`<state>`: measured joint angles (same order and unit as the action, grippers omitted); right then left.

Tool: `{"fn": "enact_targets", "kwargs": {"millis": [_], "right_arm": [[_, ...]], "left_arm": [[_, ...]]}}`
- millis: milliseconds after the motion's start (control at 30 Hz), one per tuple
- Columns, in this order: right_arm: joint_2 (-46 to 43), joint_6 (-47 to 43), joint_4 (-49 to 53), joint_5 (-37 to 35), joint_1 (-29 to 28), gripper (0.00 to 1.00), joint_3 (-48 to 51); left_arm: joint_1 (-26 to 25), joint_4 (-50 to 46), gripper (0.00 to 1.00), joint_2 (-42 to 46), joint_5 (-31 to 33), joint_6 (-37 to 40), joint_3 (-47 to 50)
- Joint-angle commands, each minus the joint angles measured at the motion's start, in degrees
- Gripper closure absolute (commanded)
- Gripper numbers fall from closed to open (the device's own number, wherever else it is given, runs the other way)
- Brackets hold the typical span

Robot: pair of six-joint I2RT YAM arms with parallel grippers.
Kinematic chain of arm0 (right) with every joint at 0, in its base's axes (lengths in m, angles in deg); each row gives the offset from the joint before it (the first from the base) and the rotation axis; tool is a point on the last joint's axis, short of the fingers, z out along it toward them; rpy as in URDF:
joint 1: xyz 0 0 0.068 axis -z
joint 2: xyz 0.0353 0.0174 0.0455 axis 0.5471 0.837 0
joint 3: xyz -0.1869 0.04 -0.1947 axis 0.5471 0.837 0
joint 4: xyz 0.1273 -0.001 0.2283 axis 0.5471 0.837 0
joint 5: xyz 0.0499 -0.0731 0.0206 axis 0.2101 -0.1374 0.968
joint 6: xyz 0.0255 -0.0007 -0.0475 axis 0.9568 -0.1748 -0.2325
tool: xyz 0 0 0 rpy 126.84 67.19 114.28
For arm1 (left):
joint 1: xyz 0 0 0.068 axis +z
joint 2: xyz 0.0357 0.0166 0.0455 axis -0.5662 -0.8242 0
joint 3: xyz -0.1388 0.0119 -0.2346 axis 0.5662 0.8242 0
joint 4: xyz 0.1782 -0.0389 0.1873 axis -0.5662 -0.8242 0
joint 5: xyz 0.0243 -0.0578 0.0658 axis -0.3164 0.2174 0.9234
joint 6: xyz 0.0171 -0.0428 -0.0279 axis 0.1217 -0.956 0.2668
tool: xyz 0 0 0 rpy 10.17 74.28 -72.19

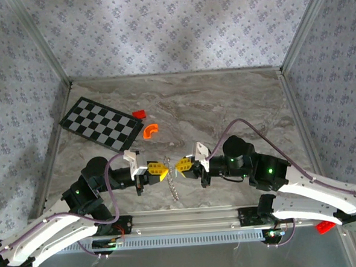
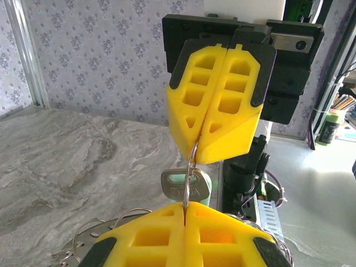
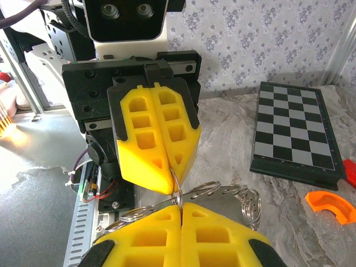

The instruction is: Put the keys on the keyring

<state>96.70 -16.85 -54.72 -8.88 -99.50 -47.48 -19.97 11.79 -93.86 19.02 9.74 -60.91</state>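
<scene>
Two grippers meet tip to tip above the grey marbled table, near its front edge: the left gripper reaches in from the left and the right gripper from the right, each with its yellow honeycomb fingers pressed together. Between them runs a thin silvery-grey metal keyring, and both pairs of fingers are clamped on its wire at opposite sides, so the ring bridges the small gap between the two tips. In the left wrist view a small key with a silver head and a pale whitish-green body hangs just behind the ring, right at that gap; the wire crosses its head, but whether it passes through the hole cannot be told. A grey metal plate edged with silvery wire loops hangs in the air below the grippers. Farther back on the left lie a black-and-grey checkerboard, a small red block just off its right corner, and an orange curved plastic piece near that, all well apart from the grippers
</scene>
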Motion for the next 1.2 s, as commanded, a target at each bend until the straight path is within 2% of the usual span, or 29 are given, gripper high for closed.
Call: {"fn": "enact_targets", "kwargs": {"millis": [0, 1167], "right_arm": [[0.09, 0.87, -1.38, 1.29, 0.23, 1.0, -1.07], [-0.8, 0.67, -1.19, -0.28, 0.47, 1.0, -0.14]], "left_arm": [[-0.3, 3.17, 1.0, 0.68, 0.07, 0.89, -0.5], [-0.3, 3.44, 1.0, 0.77, 0.34, 1.07, -0.27]]}}
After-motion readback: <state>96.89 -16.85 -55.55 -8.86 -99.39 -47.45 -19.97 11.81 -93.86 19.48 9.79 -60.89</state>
